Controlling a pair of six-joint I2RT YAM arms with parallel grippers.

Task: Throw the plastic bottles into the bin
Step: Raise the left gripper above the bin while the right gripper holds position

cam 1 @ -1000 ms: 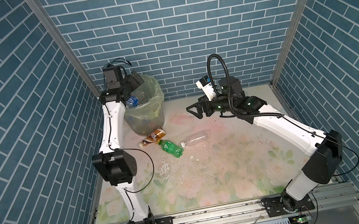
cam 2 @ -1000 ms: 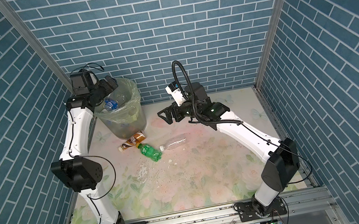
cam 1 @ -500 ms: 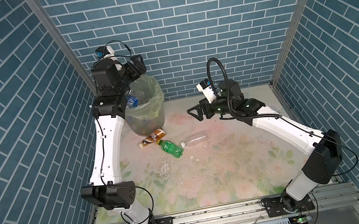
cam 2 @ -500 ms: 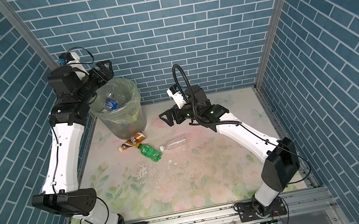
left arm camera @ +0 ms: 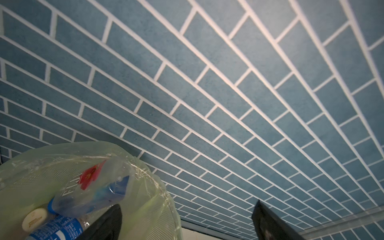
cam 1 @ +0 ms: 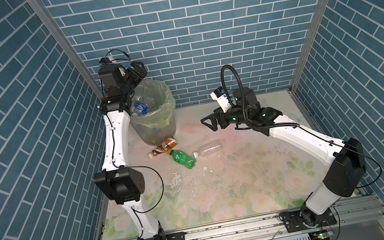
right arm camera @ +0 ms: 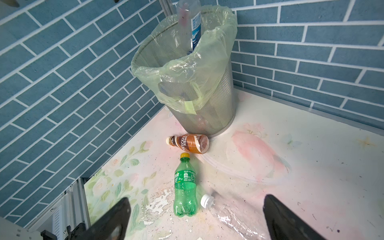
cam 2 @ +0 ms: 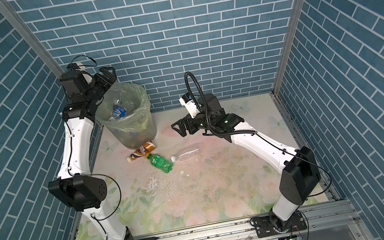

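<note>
Nescafé text on brown btl [right arm camera: 188,143]: R wrist view only

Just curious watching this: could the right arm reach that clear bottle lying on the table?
Probably yes. The right gripper hangs open near the clear bottle, nothing between them; the green bottle lies only by its cap end.

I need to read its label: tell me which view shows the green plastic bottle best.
The right wrist view: the green plastic bottle lies close and whole there, label facing the camera. Both top views show it whole but small. The left wrist view misses it.
</note>
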